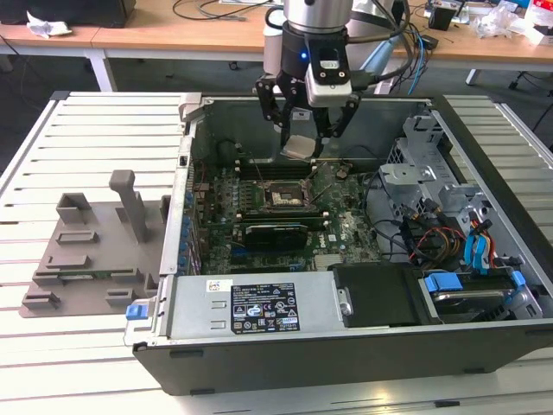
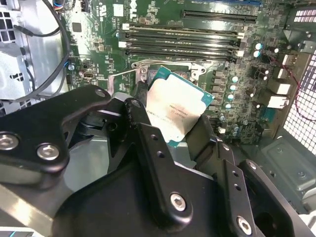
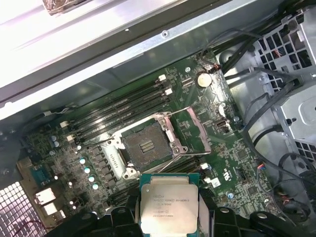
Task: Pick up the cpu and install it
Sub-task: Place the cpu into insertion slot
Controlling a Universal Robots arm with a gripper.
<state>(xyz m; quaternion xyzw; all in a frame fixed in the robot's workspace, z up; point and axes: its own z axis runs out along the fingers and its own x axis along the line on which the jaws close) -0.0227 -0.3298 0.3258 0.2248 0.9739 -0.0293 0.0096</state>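
Observation:
My gripper (image 1: 299,140) hangs over the open computer case, shut on the cpu (image 1: 298,145), a flat square chip with a silver-white top and a thin green rim. The chip sits between the black fingers in both wrist views, cpu (image 2: 175,111) and cpu (image 3: 168,202). Below and a little ahead of it lies the open socket (image 3: 147,146) on the green motherboard (image 1: 259,216), its metal frame and retaining lever (image 3: 195,131) swung up. In the exterior view the socket (image 1: 278,192) is slightly toward that view's left of the chip, and the chip is held apart above it.
Memory slots (image 2: 182,42) run beside the socket. Case walls (image 1: 194,112) surround the board, with a drive cage and cables (image 1: 449,216) on the exterior view's right and a power supply (image 1: 259,307) in front. A grey plastic holder (image 1: 95,242) lies on the slatted table.

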